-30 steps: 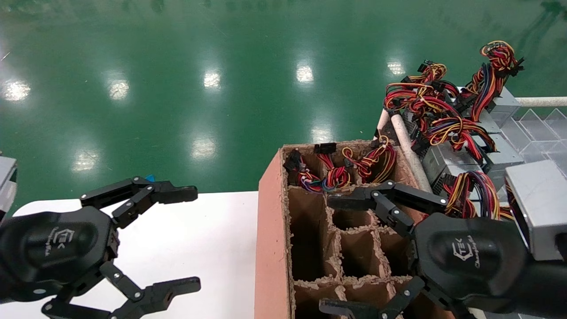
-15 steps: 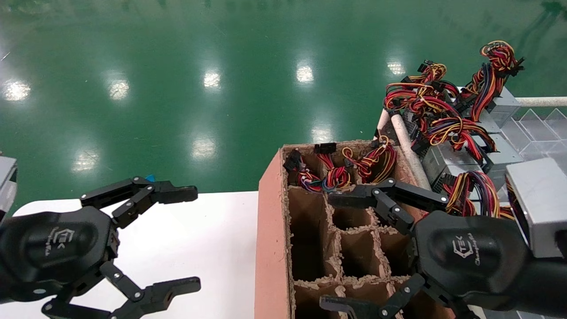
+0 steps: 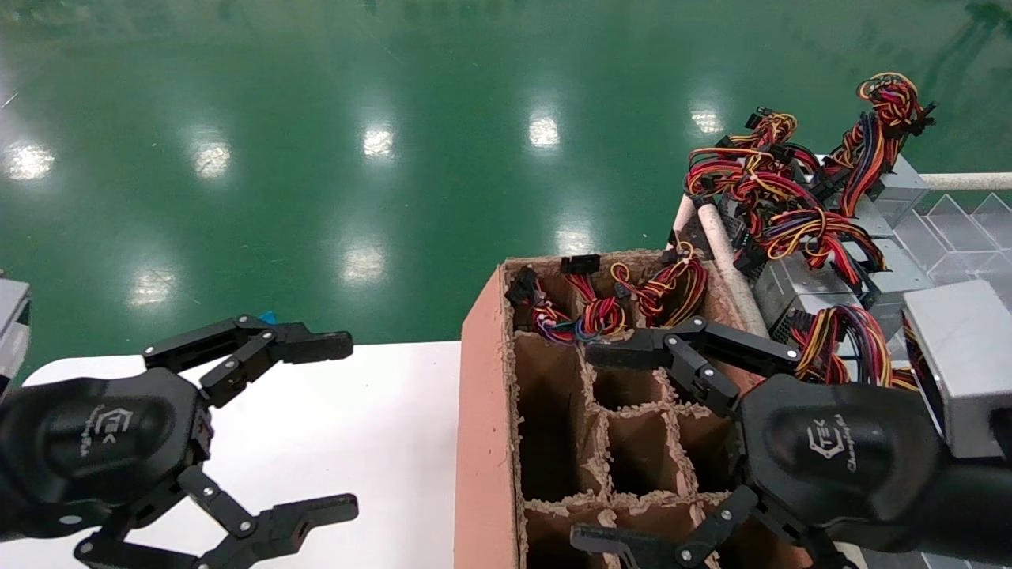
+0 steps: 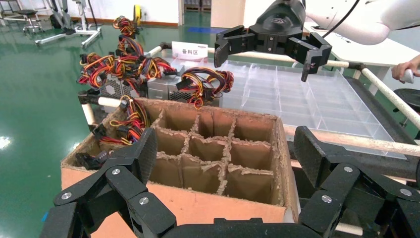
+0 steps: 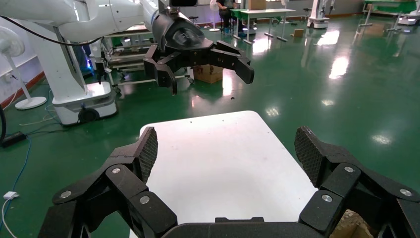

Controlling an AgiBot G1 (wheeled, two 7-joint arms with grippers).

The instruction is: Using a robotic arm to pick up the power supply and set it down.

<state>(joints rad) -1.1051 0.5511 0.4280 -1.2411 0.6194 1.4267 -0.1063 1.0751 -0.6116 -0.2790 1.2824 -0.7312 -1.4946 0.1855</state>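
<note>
Power supply (image 3: 798,288) beside open right claw (image 3: 605,446).

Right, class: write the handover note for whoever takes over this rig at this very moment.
Left gripper: open, empty, over the white table.
Right gripper: open, empty, over the cardboard divider box.
Power supplies: piled on the rack beyond the box on the robot's right, wires tangled. The far row of box cells holds wire bundles.
Done: nothing is gripped at present.
Left: pick one power supply from the pile and set it down.
</note>
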